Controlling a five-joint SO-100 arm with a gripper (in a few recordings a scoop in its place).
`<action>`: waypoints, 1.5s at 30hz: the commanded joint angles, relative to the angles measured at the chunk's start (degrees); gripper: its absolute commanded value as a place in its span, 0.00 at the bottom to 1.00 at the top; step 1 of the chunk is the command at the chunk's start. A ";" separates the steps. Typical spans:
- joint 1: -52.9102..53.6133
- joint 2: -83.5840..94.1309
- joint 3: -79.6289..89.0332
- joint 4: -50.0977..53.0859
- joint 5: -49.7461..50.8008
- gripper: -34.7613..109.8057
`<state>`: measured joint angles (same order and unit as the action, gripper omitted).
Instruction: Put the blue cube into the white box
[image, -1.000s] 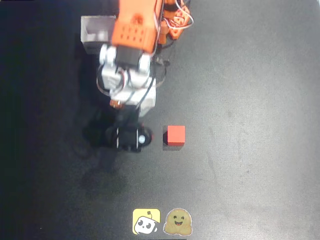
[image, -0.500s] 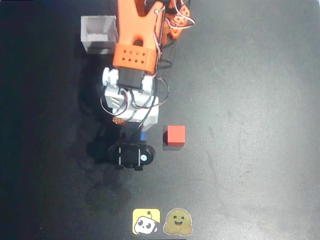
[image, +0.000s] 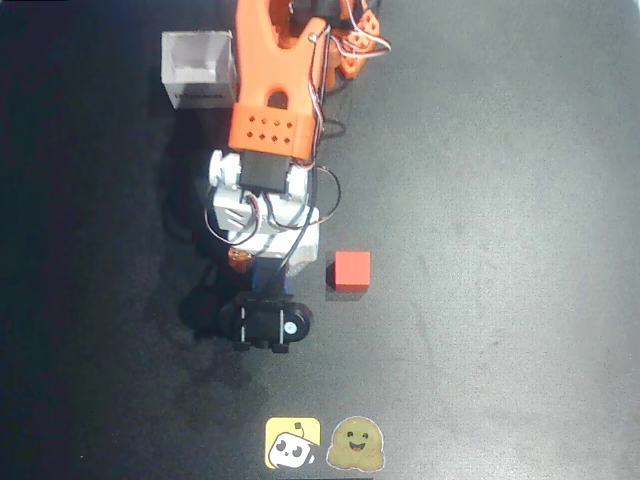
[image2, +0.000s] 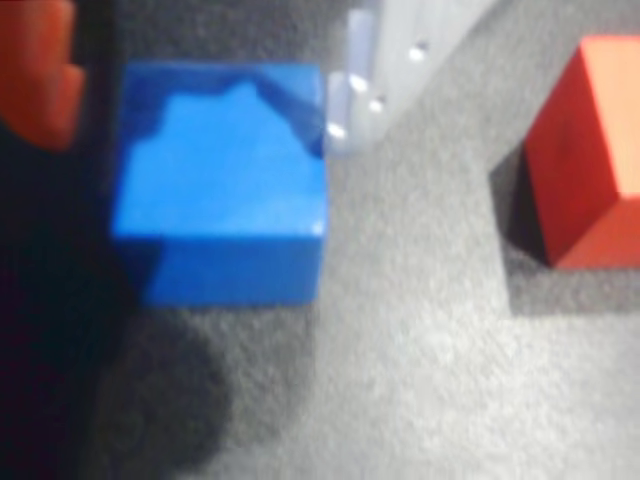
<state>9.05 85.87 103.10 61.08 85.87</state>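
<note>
In the wrist view the blue cube (image2: 220, 180) rests on the dark mat between my gripper's (image2: 205, 120) jaws. The orange finger (image2: 35, 70) stands off its left side with a dark gap. The pale finger (image2: 385, 50) sits just by its upper right edge. The gripper is open around the cube. In the overhead view the gripper (image: 262, 275) hangs low over the mat left of the red cube (image: 351, 270), and the arm hides most of the blue cube. The white box (image: 198, 68) stands at the top left, beside the arm's base.
The red cube (image2: 590, 150) lies close to the right of the blue one, a short gap between them. Two stickers (image: 292, 443) lie at the mat's front edge. The orange arm (image: 275, 90) reaches down the picture from the top.
The arm has stretched further down the picture and the gripper head has dropped lower. A sliver of blue seen half a second ago still shows. The red cube and box stayed put.
</note>
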 joint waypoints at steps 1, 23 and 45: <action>-0.53 -0.26 -1.67 -0.79 0.70 0.39; 1.58 -2.99 -0.70 -1.58 2.90 0.24; 41.31 15.56 -9.40 37.88 11.07 0.24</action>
<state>44.47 97.38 95.36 96.06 98.70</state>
